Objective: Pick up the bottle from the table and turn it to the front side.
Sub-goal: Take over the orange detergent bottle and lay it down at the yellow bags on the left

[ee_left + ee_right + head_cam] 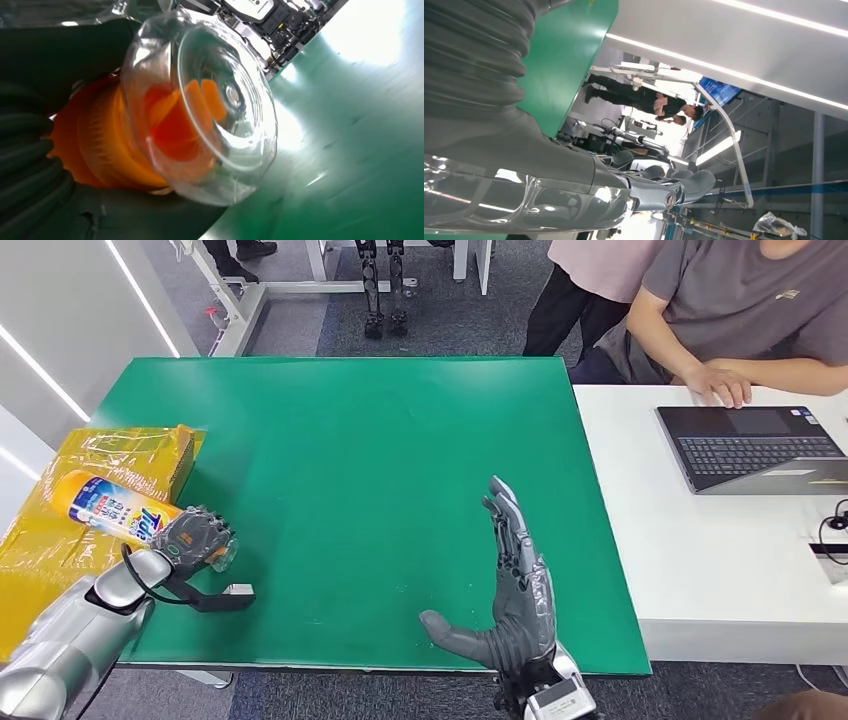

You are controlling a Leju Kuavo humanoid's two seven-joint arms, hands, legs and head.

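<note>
The right hand [515, 585] is nearest, released, fingers straight above the table [380, 450]. Farther left, the left hand [195, 538] grasps the bottle [112, 507] at its cap end, body jutting beyond. Rigid, probably light, glossy plastic; the ribbed neck likely grips best.

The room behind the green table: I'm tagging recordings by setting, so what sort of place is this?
Probably a robotics lab or test workshop. A person works at a laptop on a white desk beside the green table, another robot's legs stand by a metal frame behind it, and the right wrist view shows more people and equipment.
</note>
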